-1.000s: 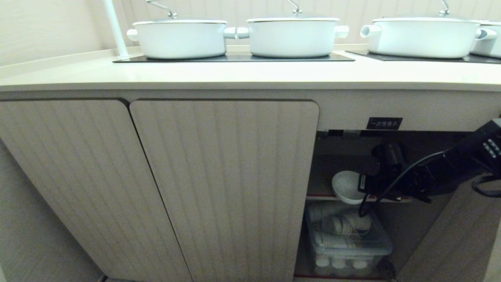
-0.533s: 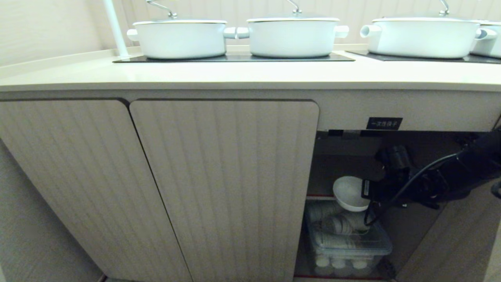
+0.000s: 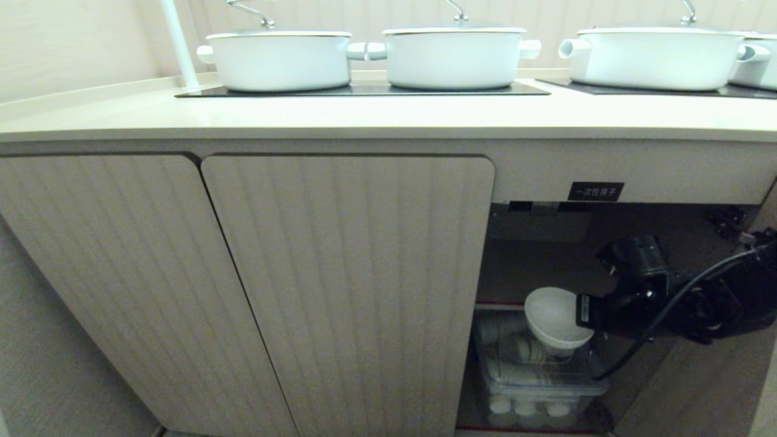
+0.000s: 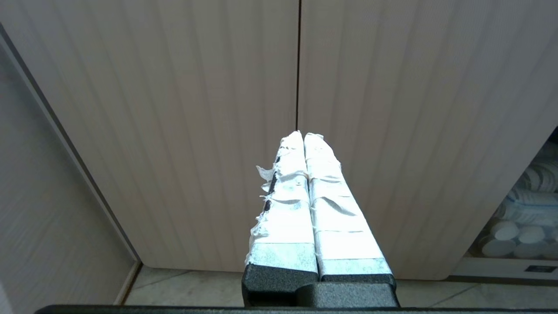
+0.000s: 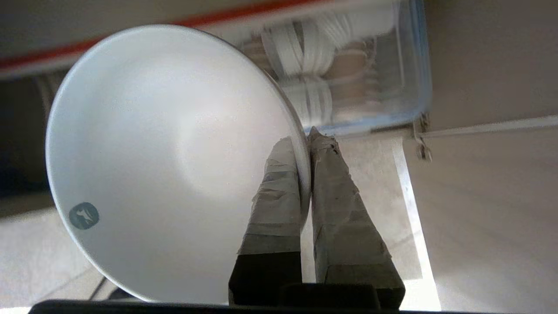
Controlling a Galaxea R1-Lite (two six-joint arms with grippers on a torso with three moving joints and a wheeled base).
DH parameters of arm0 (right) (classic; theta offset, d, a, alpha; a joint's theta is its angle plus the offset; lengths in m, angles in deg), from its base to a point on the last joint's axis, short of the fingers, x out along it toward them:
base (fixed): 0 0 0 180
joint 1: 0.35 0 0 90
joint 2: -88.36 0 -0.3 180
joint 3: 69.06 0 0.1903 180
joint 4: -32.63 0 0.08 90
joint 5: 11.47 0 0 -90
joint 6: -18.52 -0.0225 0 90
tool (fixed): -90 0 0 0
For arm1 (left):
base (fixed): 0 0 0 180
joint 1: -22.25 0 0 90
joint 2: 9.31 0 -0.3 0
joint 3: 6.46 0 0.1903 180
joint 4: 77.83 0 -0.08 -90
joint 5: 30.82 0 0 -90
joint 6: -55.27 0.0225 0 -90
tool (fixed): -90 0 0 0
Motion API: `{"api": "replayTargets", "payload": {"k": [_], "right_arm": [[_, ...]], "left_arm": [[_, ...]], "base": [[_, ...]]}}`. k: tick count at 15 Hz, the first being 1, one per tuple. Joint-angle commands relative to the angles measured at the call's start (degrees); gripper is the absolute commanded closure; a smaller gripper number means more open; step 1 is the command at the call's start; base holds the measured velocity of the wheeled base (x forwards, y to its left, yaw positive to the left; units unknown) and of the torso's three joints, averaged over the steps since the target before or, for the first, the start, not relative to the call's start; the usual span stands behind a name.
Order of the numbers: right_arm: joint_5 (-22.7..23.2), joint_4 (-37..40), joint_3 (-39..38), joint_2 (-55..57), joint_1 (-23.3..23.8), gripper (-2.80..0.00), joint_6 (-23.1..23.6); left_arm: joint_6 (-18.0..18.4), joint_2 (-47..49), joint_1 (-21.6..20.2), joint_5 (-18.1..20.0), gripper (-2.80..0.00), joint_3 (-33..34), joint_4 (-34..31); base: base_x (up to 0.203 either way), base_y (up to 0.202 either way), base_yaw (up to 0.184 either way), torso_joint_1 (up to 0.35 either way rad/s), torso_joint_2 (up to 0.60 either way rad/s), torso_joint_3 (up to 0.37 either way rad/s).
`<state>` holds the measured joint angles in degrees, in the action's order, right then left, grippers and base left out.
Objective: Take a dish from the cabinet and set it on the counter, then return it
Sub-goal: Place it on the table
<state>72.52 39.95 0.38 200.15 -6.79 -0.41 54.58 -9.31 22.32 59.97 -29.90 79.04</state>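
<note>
Now the right gripper [image 3: 587, 315], clamped on the dish [image 3: 555, 318] rim, holds it at the open cabinet [image 3: 546, 255] mouth; next, I judge, lifting onto the surface [image 3: 388, 115] above, keeping it level

Your right arm [image 3: 722, 303] is matte black, blocky near the wrist, with a rounded black camera housing [image 3: 634, 258] on top. A thin black cable [image 3: 661, 318] loops from the wrist down and back toward the arm. A small white label [image 3: 584, 311] sits at the front of the right gripper [image 5: 305, 144]. Its 2 fingers [image 5: 335, 209] are tapered black wedges wrapped in greyish tape. On your left gripper [image 4: 303, 135] the 2 fingers [image 4: 335, 209] wear white tape, frayed along 1 edge, above black bases.
</note>
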Motion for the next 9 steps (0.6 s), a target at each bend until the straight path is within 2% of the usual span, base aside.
{"api": "replayTargets", "payload": {"k": [1, 9], "right_arm": [[-0.06, -0.12, -2.57, -3.38, -0.31, 0.00, -0.06], [-0.49, -0.22, -12.59, -13.96, -3.19, 0.00, -0.45]], "left_arm": [[-0.01, 0.00, 0.01, 0.00, 0.00, 0.05, 0.03], [-0.01, 0.00, 0.01, 0.00, 0.00, 0.00, 0.03]], "base": [[0.000, 0.000, 0.000, 0.000, 0.00, 0.000], [0.000, 0.000, 0.000, 0.000, 0.00, 0.000]]}}
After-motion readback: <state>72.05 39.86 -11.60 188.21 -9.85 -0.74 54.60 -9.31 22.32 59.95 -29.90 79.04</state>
